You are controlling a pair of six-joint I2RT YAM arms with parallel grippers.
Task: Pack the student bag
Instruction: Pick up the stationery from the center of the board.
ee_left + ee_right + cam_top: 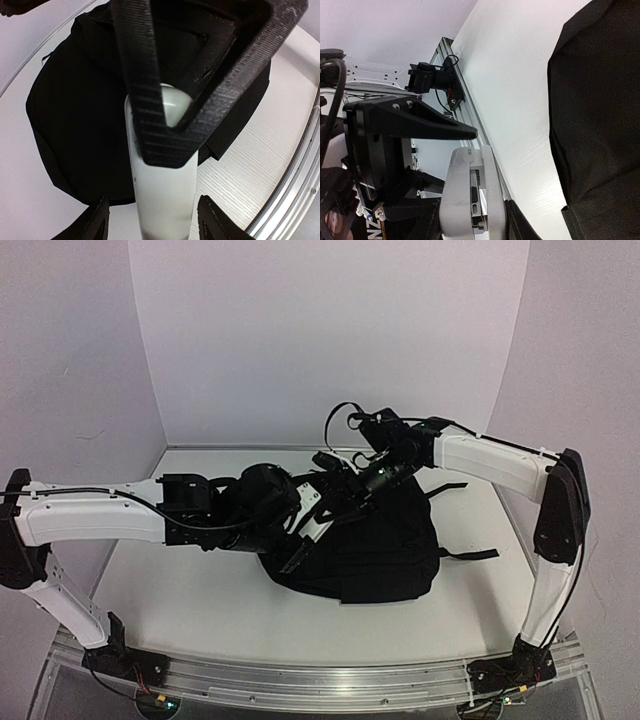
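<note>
The student bag is a big black backpack lying flat mid-table, seen also in the left wrist view and the right wrist view. Both arms meet above its left part. A white stapler hangs there. My right gripper is shut on one end of the stapler. In the left wrist view, its ribbed black fingers clamp the far end of the stapler. My left gripper straddles the near end, open, with a gap on each side.
White table with white walls behind and at both sides. An aluminium rail runs along the near edge. A black strap sticks out from the bag's right side. The left gripper's finger crosses the right wrist view.
</note>
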